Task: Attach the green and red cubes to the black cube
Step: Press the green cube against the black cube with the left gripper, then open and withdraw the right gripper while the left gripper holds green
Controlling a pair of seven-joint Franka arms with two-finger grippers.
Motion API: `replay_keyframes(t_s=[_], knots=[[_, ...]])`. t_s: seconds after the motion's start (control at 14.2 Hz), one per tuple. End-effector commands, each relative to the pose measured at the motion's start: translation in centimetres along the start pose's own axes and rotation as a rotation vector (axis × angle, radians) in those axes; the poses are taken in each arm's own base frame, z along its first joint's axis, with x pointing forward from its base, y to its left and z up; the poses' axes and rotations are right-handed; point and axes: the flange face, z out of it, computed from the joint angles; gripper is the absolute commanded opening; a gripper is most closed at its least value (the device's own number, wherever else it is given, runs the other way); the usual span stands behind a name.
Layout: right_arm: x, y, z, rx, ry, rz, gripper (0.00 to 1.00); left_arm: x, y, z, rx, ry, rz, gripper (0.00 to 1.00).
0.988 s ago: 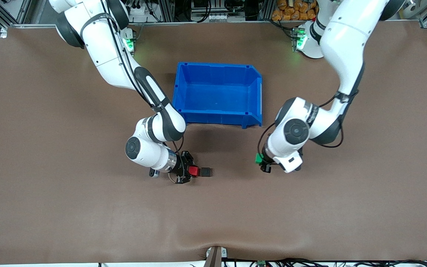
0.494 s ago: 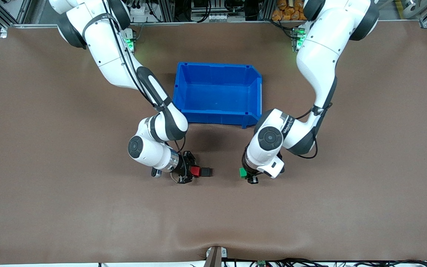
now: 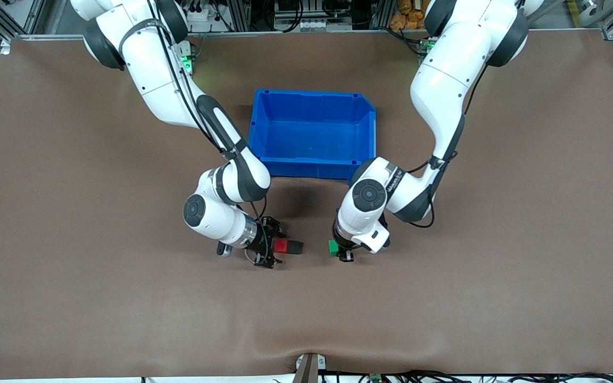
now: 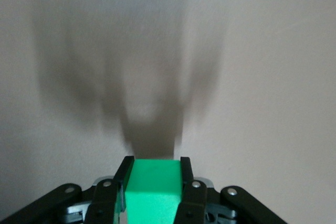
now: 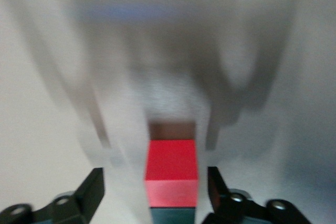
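Two tools are working low over the brown table (image 3: 72, 298), nearer the front camera than the bin.

The left tool (image 3: 340, 249) is gripping the green cube (image 3: 333, 247); in the left wrist view its fingers (image 4: 124, 182) are pressing flat against two opposite faces of that cube (image 4: 152, 195), whose shadow is falling on the bare table surface ahead. The green cube is standing well apart from the other two cubes, toward the left arm's end of the table. Some dark lettering is showing on the left arm's wrist band, too small to read.

The right tool (image 3: 270, 248) is standing spread wide around the red cube (image 3: 280, 246). In the right wrist view its fingers (image 5: 92, 190) are sitting clear of the red cube (image 5: 171, 171) on both sides, so it is grasping nothing. The red cube is touching the black cube (image 3: 295, 247), which is lying on the table on the side toward the green cube. In the right wrist view a dark block (image 5: 171, 130) is showing right against the red cube's end face.

The blue bin (image 3: 366, 133) is sitting between the two arms, closer to their bases than the cubes, and it is holding nothing.
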Motion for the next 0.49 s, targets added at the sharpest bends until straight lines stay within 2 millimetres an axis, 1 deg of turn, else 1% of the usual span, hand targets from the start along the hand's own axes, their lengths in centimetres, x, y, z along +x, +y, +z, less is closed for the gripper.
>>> replay_keyframes(t_s=[0.0,0.07,0.14,0.21,0.28,0.35,0.42], knots=[[0.4,-1.8,-3.0,0.036,0.045,-0.062,1.00,-2.0,-0.6,0.2,-0.031,-0.005,0.036,0.00],[1.1,-2.9,-4.9,0.040,0.070,-0.084,1.00,-2.6,-1.3,1.0,-0.022,-0.003,0.069,0.00],[1.6,-3.2,-6.5,-0.013,0.100,-0.104,1.00,-3.0,-1.6,1.2,-0.020,-0.005,0.086,0.00],[2.6,-3.8,-8.5,-0.080,0.125,-0.129,1.00,-3.2,-1.7,1.5,-0.020,-0.006,0.090,0.00],[4.9,-4.5,-10.2,-0.163,0.133,-0.176,1.00,-3.8,-1.8,1.5,-0.027,-0.014,0.096,0.00],[6.9,-4.9,-11.2,-0.239,0.119,-0.276,1.00,-4.6,-1.7,1.7,-0.039,-0.025,0.102,0.00],[8.1,-4.7,-12.6,-0.330,0.084,-0.381,1.00,-5.0,-1.5,1.7,-0.052,-0.037,0.102,0.00]])
